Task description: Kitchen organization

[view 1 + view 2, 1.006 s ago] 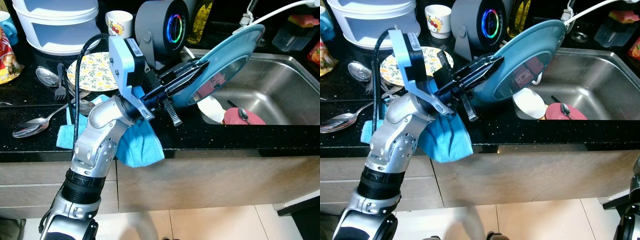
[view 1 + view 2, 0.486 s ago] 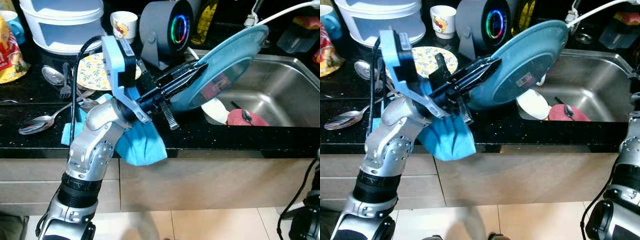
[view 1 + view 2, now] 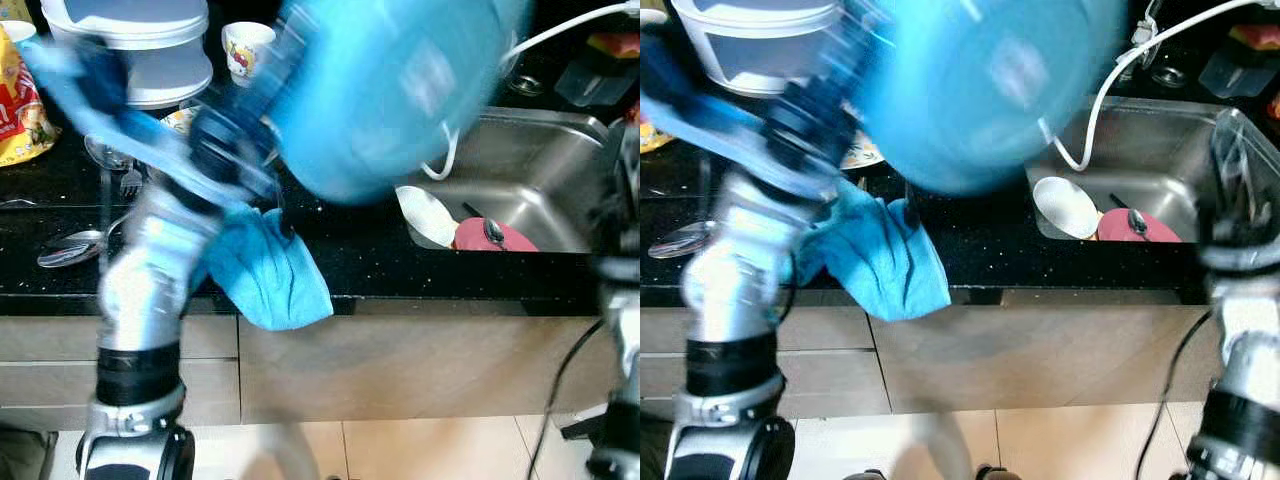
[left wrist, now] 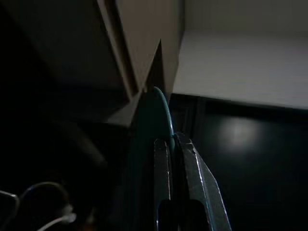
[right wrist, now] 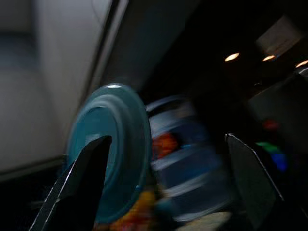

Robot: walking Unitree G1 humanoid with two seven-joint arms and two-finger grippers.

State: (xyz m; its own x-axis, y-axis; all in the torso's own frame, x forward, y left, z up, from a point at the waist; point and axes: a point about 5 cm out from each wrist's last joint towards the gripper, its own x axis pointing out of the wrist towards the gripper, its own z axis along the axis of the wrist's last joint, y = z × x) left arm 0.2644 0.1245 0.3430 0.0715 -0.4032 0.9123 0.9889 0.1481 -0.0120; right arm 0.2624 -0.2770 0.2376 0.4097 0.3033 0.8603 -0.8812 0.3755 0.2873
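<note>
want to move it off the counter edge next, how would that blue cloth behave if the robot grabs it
The blue cloth is probably floppy: it droops in folds over the counter edge. It looks light, so a pinch should lift it, likely trailing loose corners. Part seems to lie under the left arm, so it may drag.

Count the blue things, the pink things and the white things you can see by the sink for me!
Blue: 2, the plate in the left pincer and the cloth.
Pink: 1, the bowl in the sink.
White: 3, the dish, the cup, the cable.
Total: 6.
</note>
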